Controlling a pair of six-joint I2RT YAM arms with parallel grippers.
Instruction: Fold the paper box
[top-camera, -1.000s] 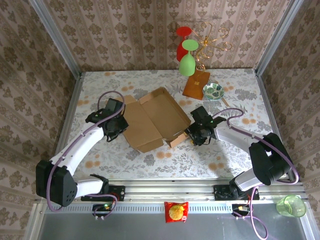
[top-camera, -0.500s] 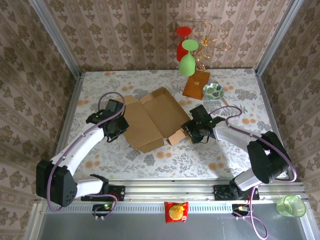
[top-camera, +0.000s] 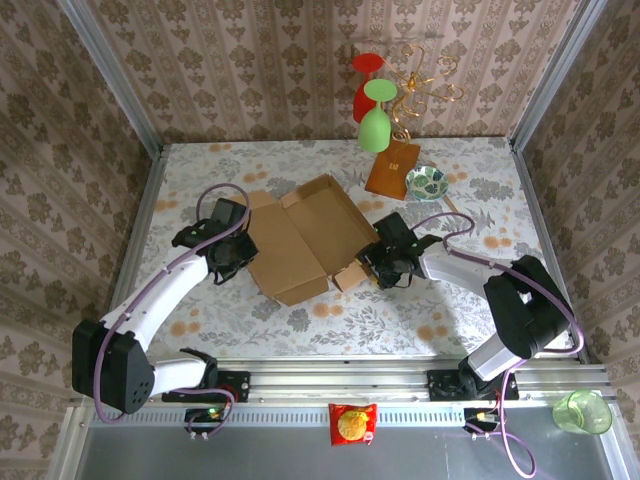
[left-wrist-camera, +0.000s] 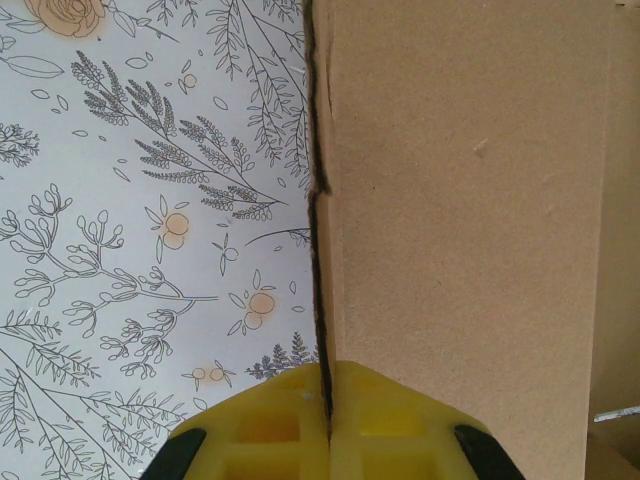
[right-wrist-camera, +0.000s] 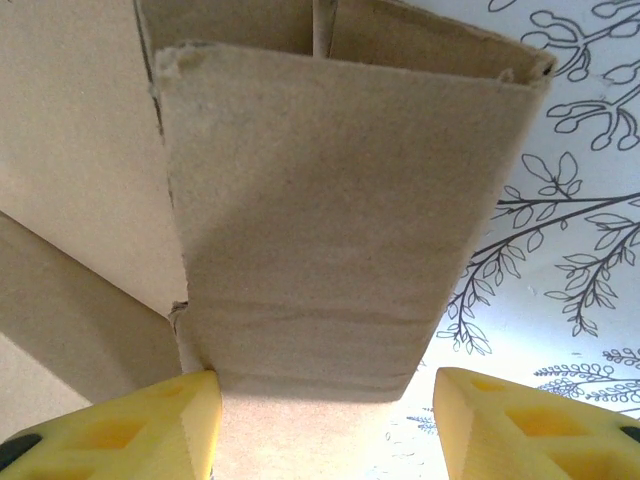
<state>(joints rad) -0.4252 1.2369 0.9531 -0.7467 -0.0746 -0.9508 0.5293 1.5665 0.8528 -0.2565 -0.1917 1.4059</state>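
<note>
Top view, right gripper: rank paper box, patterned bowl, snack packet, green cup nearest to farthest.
1. paper box, its flap between the jaws of the right gripper.
2. patterned bowl, farther back on the table.
3. snack packet, front ledge, centre.
4. green cup, front right corner.

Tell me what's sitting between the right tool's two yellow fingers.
A flap of the paper box stands upright between the right tool's fingers, which are spread to either side of it. The right wrist view shows this.
</note>
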